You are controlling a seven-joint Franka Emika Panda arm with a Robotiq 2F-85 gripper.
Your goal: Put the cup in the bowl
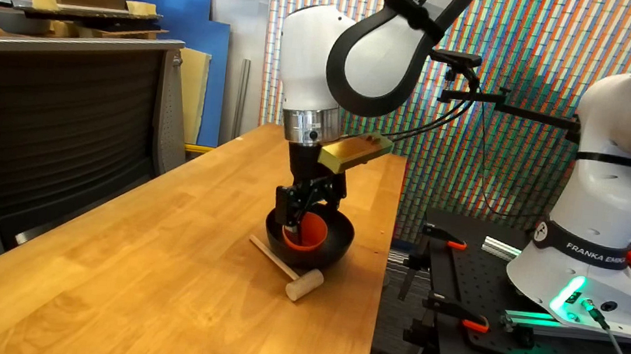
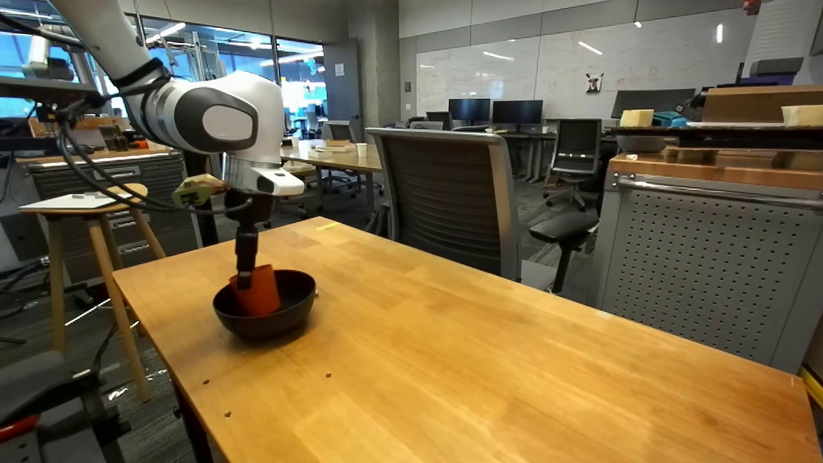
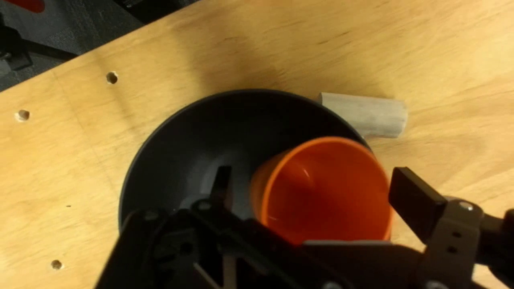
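Note:
The orange-red cup [image 1: 315, 231] is inside the black bowl [image 1: 339, 244] on the wooden table. It stands mouth up and leans toward one side of the bowl, as an exterior view shows the cup [image 2: 260, 292] and the bowl [image 2: 267, 326]. In the wrist view the cup [image 3: 329, 188] is at the bowl's [image 3: 225, 116] right side. My gripper [image 3: 315, 186] is open, with one finger on each side of the cup. The left finger is apart from the cup; the right finger is close to the rim, and I cannot tell whether it touches. The gripper's body hides part of the cup's near rim.
A small wooden mallet [image 1: 304, 285] lies on the table against or just beside the bowl; its head [image 3: 367, 114] shows in the wrist view. The table's edge [image 1: 397, 209] runs close to the bowl on the robot base's side. A chair [image 2: 450, 199] stands at the opposite side.

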